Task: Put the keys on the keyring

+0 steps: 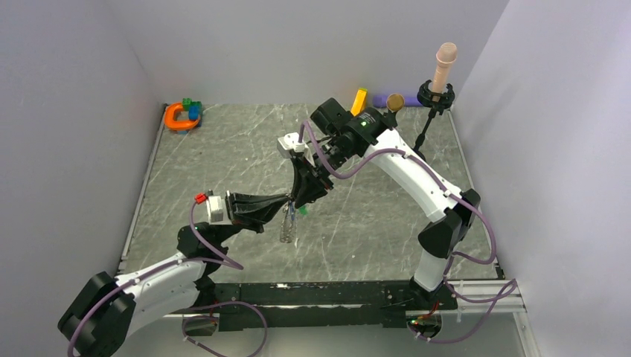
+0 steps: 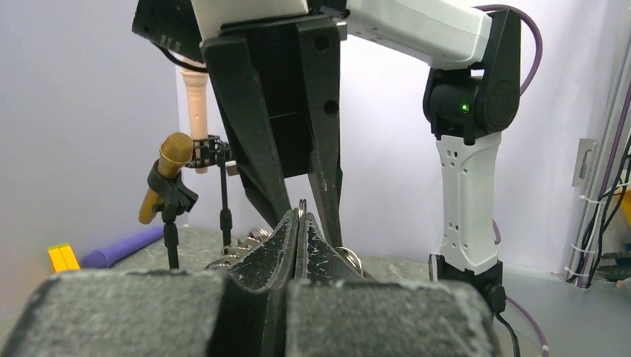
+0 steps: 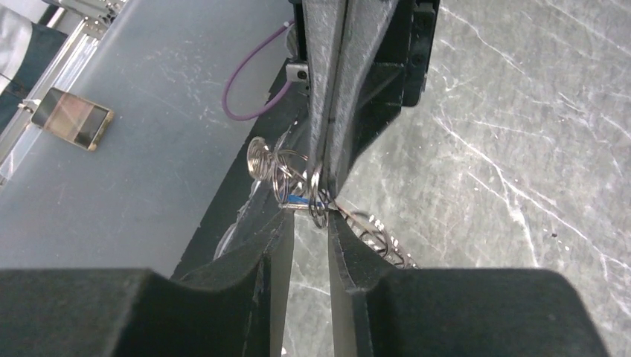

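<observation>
My left gripper is shut on a thin loop of the silvery keyring, which hangs below its tips above the table. In the left wrist view the loop pokes out between the closed fingertips. My right gripper points down at the same spot, open with a narrow gap, its tips right at the small wire rings and a blue key. The ring's toothed edge shows behind the right finger. A green key shows beside the tips from above.
An orange horseshoe toy with green and blue blocks lies at the back left. A yellow bar, a purple roll, a gold microphone and a pink microphone on a stand stand along the back right.
</observation>
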`<act>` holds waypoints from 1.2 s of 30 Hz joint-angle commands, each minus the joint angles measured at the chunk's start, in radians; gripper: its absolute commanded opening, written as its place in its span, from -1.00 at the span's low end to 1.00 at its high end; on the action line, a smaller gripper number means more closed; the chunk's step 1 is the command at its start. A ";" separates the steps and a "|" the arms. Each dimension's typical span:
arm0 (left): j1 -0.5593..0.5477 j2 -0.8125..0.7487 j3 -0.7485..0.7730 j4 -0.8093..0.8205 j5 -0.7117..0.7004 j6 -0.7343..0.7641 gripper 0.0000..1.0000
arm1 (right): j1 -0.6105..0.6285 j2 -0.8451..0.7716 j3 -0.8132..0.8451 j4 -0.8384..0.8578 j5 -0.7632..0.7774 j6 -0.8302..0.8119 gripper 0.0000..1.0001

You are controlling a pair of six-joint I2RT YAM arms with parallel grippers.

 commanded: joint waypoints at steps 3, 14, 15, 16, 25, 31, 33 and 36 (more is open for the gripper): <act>0.003 -0.106 0.036 -0.058 -0.003 0.064 -1.00 | -0.025 -0.028 0.060 0.018 -0.015 -0.004 -0.43; 0.004 -0.101 0.052 -0.105 0.017 0.068 -1.00 | -0.028 0.010 0.121 0.053 -0.027 0.038 -0.42; 0.003 -0.095 0.052 -0.097 0.016 0.067 -1.00 | -0.026 0.011 0.116 0.055 -0.031 0.041 -0.42; 0.004 -0.091 0.053 -0.094 0.015 0.066 -1.00 | -0.024 0.010 0.110 0.054 -0.039 0.040 -0.42; 0.003 -0.093 0.049 -0.080 0.003 0.062 -1.00 | -0.013 0.001 0.053 0.067 -0.004 0.054 -0.43; 0.004 -0.101 0.046 -0.079 -0.004 0.060 -1.00 | -0.013 -0.001 0.048 0.070 -0.006 0.057 -0.47; 0.003 -0.102 0.046 -0.078 -0.006 0.060 -1.00 | -0.013 0.001 0.052 0.070 -0.011 0.056 -0.57; 0.004 -0.101 0.042 -0.076 -0.010 0.058 -1.00 | -0.013 0.006 0.063 0.066 -0.020 0.051 -0.89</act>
